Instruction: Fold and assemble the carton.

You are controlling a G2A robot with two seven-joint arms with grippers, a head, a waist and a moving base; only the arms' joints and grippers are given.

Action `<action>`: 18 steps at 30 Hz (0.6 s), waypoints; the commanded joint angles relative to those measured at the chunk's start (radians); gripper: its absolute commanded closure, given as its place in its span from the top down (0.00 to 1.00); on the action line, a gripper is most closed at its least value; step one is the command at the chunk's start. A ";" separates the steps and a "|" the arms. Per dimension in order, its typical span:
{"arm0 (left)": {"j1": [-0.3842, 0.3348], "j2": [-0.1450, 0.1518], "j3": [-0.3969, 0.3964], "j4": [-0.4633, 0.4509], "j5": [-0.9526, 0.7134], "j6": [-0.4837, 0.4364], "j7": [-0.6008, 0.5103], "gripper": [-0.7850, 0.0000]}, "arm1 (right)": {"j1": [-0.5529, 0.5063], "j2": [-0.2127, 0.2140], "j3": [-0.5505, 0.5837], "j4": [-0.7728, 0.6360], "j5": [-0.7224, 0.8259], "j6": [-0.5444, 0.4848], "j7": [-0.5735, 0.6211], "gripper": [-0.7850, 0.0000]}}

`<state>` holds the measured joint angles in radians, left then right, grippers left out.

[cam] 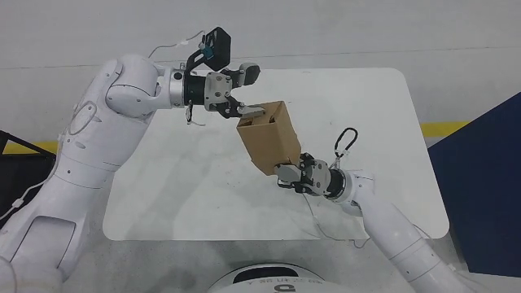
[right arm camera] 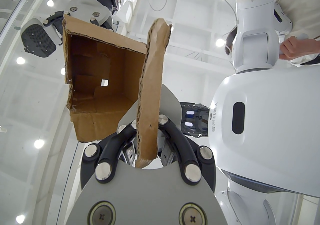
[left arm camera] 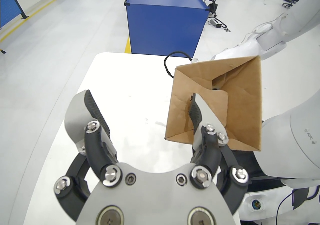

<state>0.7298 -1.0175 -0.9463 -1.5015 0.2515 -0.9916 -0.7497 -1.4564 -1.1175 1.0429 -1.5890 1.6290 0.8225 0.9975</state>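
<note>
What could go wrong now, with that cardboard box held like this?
The right gripper pinches the carton by one flap alone; that flap might bend or slip. One finger of the open left gripper is inside the carton's open end, so pushing could twist it or crumple the inner flap.

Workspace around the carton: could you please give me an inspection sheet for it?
Surface: white table with rounded corners.
Job's things: brown carton, held up over the table, one end open, flaps partly folded.
Clutter: nothing seen.
Grippers: left gripper open, one finger in the carton's open end; right gripper shut on a carton flap.
Cables: black cable loop by the right wrist; white cable at the left arm.
Surroundings: blue cabinet beyond the table; yellow floor line.
</note>
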 commanded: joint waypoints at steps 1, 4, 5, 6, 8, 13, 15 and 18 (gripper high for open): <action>-0.003 -0.001 0.006 -0.006 0.013 -0.001 0.003 1.00 | 0.005 0.004 -0.006 0.003 0.004 -0.004 0.004 0.00; -0.008 -0.002 0.013 -0.009 0.033 0.000 0.013 1.00 | 0.013 0.011 -0.016 0.007 0.007 -0.010 0.010 0.00; -0.010 -0.003 0.015 -0.011 0.038 -0.001 0.019 1.00 | 0.015 0.012 -0.019 0.009 0.007 -0.013 0.013 0.00; -0.011 -0.004 0.017 -0.011 0.038 -0.003 0.026 1.00 | 0.017 0.014 -0.022 0.010 0.007 -0.015 0.015 0.00; -0.014 -0.005 0.018 -0.006 0.038 -0.004 0.038 0.99 | 0.020 0.018 -0.028 0.013 0.010 -0.019 0.019 0.00; -0.023 -0.002 0.016 0.011 0.042 -0.012 0.042 1.00 | 0.026 0.024 -0.037 0.029 0.024 -0.026 0.026 0.00; -0.024 0.000 0.014 0.014 0.038 -0.014 0.041 1.00 | 0.026 0.024 -0.037 0.029 0.024 -0.026 0.026 0.00; -0.027 0.003 0.012 0.013 0.031 -0.014 0.035 1.00 | 0.026 0.024 -0.037 0.029 0.024 -0.026 0.026 0.00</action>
<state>0.7038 -1.0160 -0.9336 -1.4879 0.2846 -1.0058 -0.7121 -1.4301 -1.0935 1.0064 -1.5601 1.6532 0.7969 1.0232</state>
